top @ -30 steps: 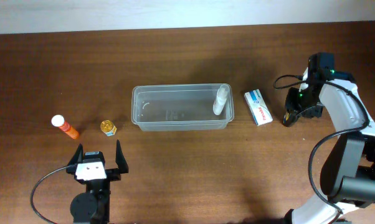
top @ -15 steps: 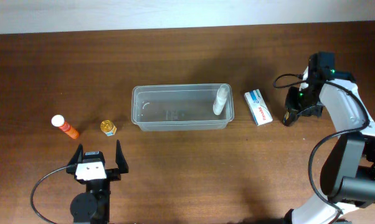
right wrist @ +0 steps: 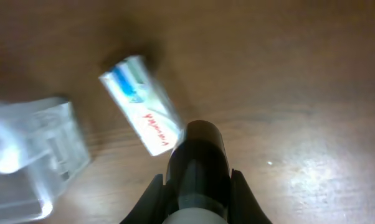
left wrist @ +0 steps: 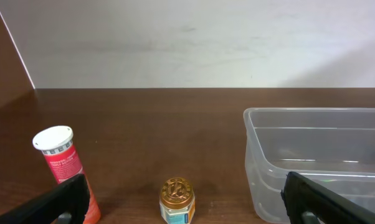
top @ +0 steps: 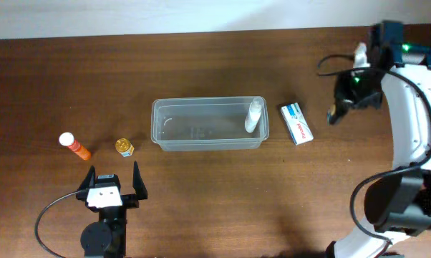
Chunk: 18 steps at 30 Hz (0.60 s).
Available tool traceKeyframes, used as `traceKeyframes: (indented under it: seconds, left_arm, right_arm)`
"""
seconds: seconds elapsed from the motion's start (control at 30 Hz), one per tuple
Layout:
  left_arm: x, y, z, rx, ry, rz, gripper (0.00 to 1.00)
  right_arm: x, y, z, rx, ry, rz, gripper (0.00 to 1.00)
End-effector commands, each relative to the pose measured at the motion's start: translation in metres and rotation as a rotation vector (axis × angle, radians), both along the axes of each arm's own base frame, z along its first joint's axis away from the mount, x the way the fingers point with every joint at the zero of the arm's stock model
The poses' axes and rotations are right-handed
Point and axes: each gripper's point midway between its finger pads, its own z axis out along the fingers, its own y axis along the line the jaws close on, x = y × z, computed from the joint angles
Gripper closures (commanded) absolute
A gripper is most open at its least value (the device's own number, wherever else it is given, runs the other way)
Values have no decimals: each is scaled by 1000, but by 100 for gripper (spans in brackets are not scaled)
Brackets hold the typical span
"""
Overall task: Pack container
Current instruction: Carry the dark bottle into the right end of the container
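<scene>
From overhead, the clear container (top: 208, 123) sits in the middle of the brown table (top: 201, 64), its long side running left to right, with a small white bottle (top: 253, 115) inside at its right end. A white-and-blue box (top: 297, 123) lies just beside that end, apart from it. Well to the left are an orange tube with a white cap (top: 74, 145) and a gold-lidded jar (top: 124, 147). The left arm is folded at the near edge. The left gripper (top: 114, 179) points toward the far side with its jaws spread wide and nothing between them. The right arm's white link runs up the right edge and its wrist bends back toward the centre, so the right gripper (top: 336, 112) sits to the right of the box and slightly beyond it. In the left wrist view the dark fingers (left wrist: 56, 202) frame the bottom corners. The tube stands upright at left, the jar is in the middle, and the container's corner is at right under a pale wall (left wrist: 187, 37). The right wrist view is blurred and looks down on the box and the container's end. Here the jaws are clenched on a dark cylinder (right wrist: 197, 152), whose tip overlaps the box's near corner in the picture.
</scene>
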Motion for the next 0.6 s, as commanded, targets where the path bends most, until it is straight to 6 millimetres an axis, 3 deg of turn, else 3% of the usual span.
traceKeyframes:
  seconds: [0.0,0.13,0.37,0.57]
  left_arm:
    - [0,0,-2,19,0,-6,1]
    - [0,0,-2,19,0,-6,0]
    - [0,0,-2,19,1,-6,1]
    - [0,0,-2,19,0,-6,0]
  right_arm:
    - [7,45,39,11,-99,141,84]
    - [0,92,55,15,-131,259,85]
    - [-21,167,58,23,-131,447,85]
    - [-37,207,58,31,-129,551,85]
